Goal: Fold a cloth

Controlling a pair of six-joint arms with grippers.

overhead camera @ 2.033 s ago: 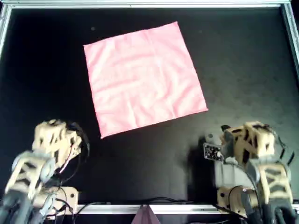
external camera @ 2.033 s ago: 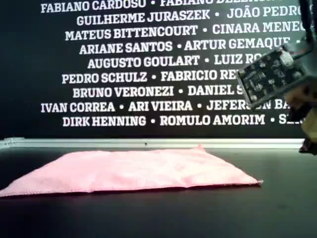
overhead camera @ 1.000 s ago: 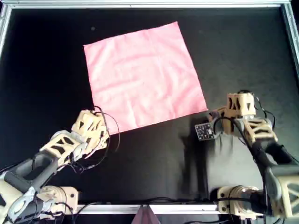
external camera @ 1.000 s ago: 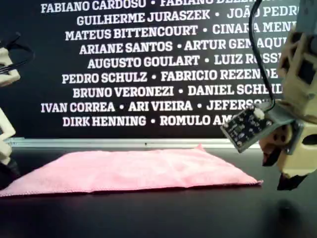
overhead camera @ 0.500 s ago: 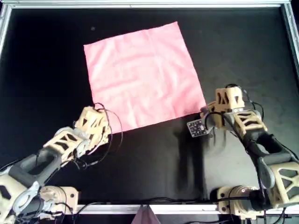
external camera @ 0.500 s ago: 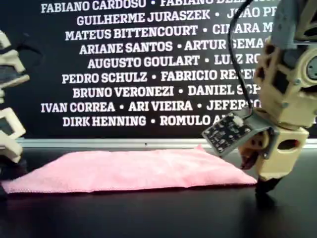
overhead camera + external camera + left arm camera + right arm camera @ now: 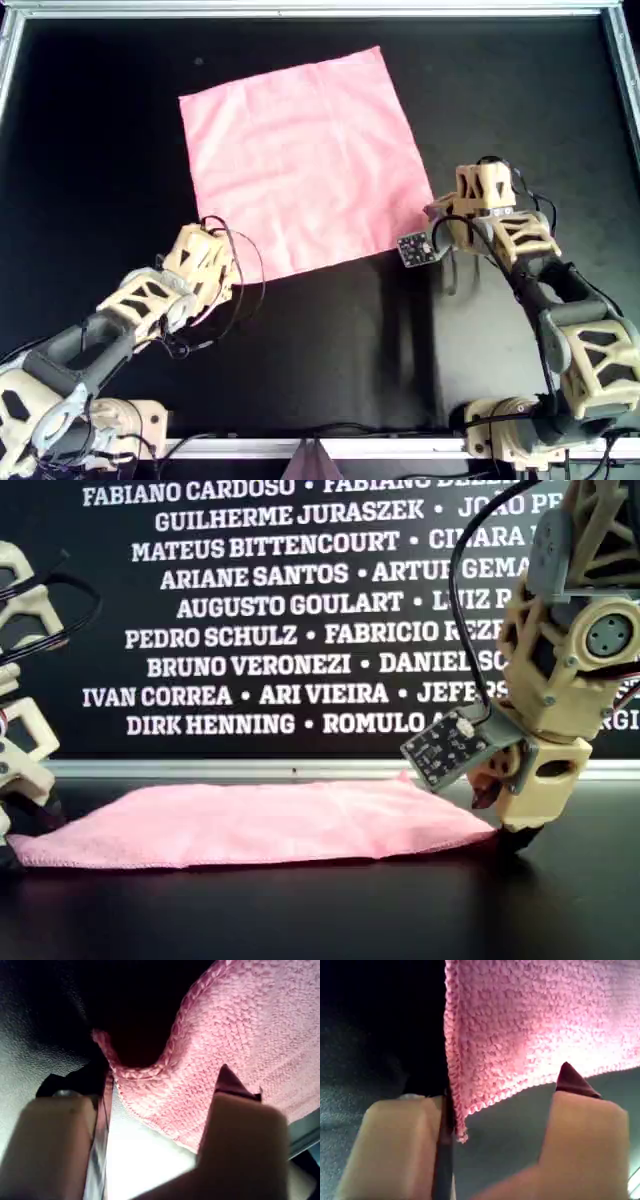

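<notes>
While the cloth (image 7: 305,160) lies flat on the bench (image 7: 520,90), the left claw (image 7: 155,1115) and right claw (image 7: 495,1110) stand released around its two near corners. I judge the grasp is in hand; next both must clench on the corners.

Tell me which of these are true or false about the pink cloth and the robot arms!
1. The cloth lies spread flat on the black table. True.
2. The cloth is already folded in half. False: it is one open square.
3. The left end effector has a cloth corner between its open fingers. True.
4. The right end effector is far away from the cloth. False: a corner of the cloth sits between its fingers.
5. A wall with white names stands behind the table in the exterior view. True.
6. The cloth is blue. False: it is light pink.
</notes>
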